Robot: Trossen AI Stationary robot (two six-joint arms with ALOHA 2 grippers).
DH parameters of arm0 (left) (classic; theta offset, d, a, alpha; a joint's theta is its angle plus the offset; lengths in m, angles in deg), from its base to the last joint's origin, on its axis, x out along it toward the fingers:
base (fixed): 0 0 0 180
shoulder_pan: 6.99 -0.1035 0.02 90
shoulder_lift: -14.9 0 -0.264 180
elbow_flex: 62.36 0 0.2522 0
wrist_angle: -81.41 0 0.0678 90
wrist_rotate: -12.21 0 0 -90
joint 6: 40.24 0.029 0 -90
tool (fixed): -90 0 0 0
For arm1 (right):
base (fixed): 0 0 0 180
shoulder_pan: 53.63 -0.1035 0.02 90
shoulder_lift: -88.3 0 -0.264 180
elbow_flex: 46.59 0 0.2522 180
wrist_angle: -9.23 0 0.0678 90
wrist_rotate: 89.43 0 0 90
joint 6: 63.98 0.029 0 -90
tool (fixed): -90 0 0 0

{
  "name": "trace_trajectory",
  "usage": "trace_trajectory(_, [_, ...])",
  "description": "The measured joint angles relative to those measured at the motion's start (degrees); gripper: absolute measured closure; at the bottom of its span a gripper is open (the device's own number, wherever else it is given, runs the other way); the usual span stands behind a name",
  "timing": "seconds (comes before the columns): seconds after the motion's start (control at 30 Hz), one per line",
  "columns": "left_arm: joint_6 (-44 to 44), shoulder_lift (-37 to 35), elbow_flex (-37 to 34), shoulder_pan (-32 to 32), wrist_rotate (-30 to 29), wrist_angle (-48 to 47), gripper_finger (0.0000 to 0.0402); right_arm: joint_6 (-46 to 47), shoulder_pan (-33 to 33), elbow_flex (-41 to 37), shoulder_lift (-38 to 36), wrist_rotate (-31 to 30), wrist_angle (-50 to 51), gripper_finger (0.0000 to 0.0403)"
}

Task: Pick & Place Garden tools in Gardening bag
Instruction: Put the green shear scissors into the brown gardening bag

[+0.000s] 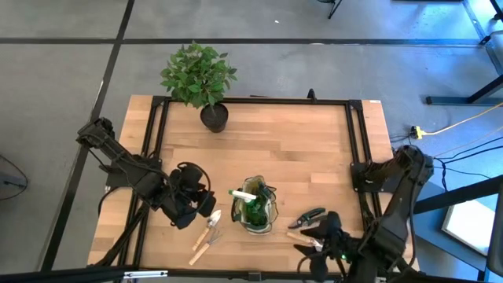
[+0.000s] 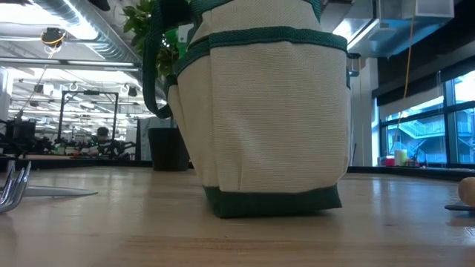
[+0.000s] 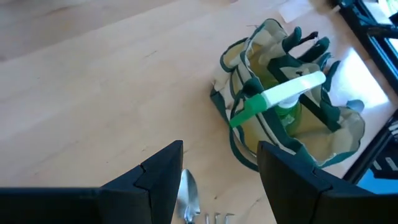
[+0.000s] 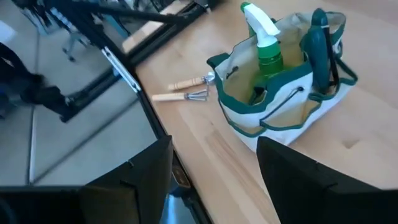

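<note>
Woven cloth bag (image 2: pixel 267 111), wooden table (image 1: pixel 291 157)

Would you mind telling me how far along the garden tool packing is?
Done: the spray bottle stands in the gardening bag. In hand: nothing; the left hand and right hand are both open. Left: the trowel and fork beside the bag, and the pruners on its other side.

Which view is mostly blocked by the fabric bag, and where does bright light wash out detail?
Low view: the cream canvas gardening bag with green trim fills most of the frame, and the windows at right glare. Left wrist view: a bright patch beyond the bag washes out detail.
</note>
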Motion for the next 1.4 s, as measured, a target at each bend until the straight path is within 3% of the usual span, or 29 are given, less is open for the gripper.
trace_trajectory(0.3, [2.0,0.0,0.0,-2.5,-1.0,-3.8,0.0201,-0.9,0.3,-23.0,-10.3,-4.0,-26.5,0.0167])
trace_trajectory(0.63, [13.8,0.1,0.0,-6.4,-7.5,-2.0,0.0201,-3.0,0.9,-45.1,-25.9,-3.9,-47.2,0.0167])
trace_trajectory(0.83, [21.7,0.1,0.0,-13.1,-6.9,0.4,0.0201,-3.9,1.2,-58.1,-33.4,-4.3,-67.2,0.0167])
trace_trajectory(0.93, [25.6,0.1,0.0,-16.5,-3.9,3.5,0.0201,1.4,2.0,-64.5,-34.6,-4.1,-76.8,0.0167])
trace_trajectory(1.1, [31.2,0.1,0.0,-20.3,2.7,7.2,0.0201,11.8,3.5,-68.3,-34.7,-7.1,-81.0,0.0167])
trace_trajectory(1.4, [42.4,0.1,0.0,-24.7,8.8,8.5,0.0201,12.5,8.8,-68.3,-34.7,-15.0,-89.9,0.0167])
